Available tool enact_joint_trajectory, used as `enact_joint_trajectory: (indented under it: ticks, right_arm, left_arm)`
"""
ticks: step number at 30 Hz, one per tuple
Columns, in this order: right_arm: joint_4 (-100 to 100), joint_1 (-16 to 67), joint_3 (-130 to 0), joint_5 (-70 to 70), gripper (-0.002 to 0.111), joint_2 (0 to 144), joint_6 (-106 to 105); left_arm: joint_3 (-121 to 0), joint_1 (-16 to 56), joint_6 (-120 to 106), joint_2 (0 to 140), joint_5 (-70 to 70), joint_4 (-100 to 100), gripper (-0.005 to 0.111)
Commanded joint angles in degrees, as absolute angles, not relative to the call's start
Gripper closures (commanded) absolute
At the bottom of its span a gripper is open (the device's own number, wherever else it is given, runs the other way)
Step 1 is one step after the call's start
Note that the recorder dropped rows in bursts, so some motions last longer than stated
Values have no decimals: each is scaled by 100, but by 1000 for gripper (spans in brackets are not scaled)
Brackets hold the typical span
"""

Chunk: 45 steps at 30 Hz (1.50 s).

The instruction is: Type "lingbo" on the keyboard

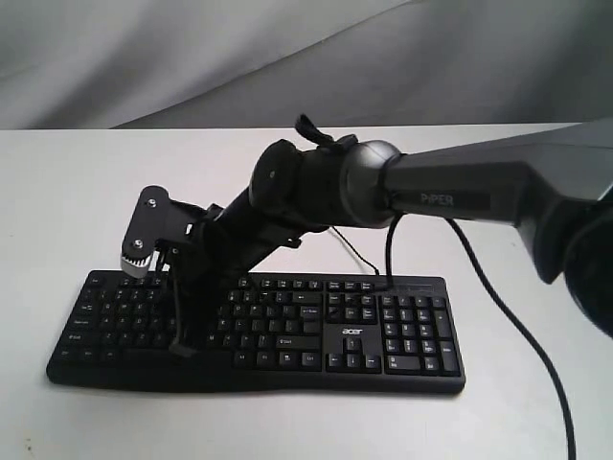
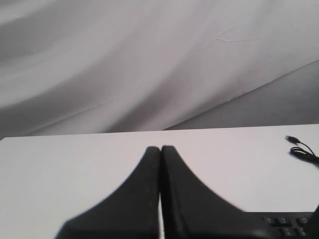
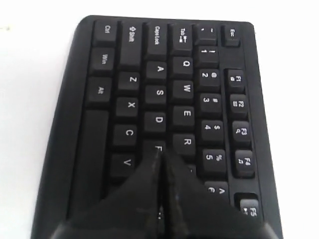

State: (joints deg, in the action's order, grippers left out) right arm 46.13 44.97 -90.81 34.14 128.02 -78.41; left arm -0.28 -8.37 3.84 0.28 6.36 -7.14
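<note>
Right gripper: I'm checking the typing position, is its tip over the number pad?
No, the right gripper tip is at the F key, among the letters of the keyboard.

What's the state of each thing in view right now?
Right tool: shut, holding nothing, tip down at the F key; whether it is pressing cannot be told.
Left tool: shut, holding nothing, not on the keys.
Keyboard: flat on the table, legends up.
Cable: plug end lying loose on the table, not plugged in.
</note>
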Motion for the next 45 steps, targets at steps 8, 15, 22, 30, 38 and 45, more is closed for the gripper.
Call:
enact_joint_trajectory:
  ticks: [8, 15, 22, 30, 38, 45]
  right_arm:
    - [4560, 4518, -9411, 3689, 108, 13136, -7700]
    - [4388, 4518, -9411, 3649, 108, 13136, -7573]
    - [4340, 4518, -9411, 3614, 108, 13136, -7533]
    - [4340, 4518, -9411, 3562, 108, 13221, -7533]
    - [4167, 4518, -9411, 3858, 108, 12887, -7406]
    - [4127, 4565, -9178, 3903, 108, 12842, -7367]
  left_arm:
    - [0, -799, 396, 0, 586, -716, 106]
    - [0, -799, 396, 0, 586, -716, 106]
    - [0, -799, 396, 0, 586, -716, 106]
    - [0, -799, 396, 0, 586, -716, 106]
    - [0, -799, 396, 0, 586, -716, 106]
    - [0, -799, 396, 0, 586, -716, 106]
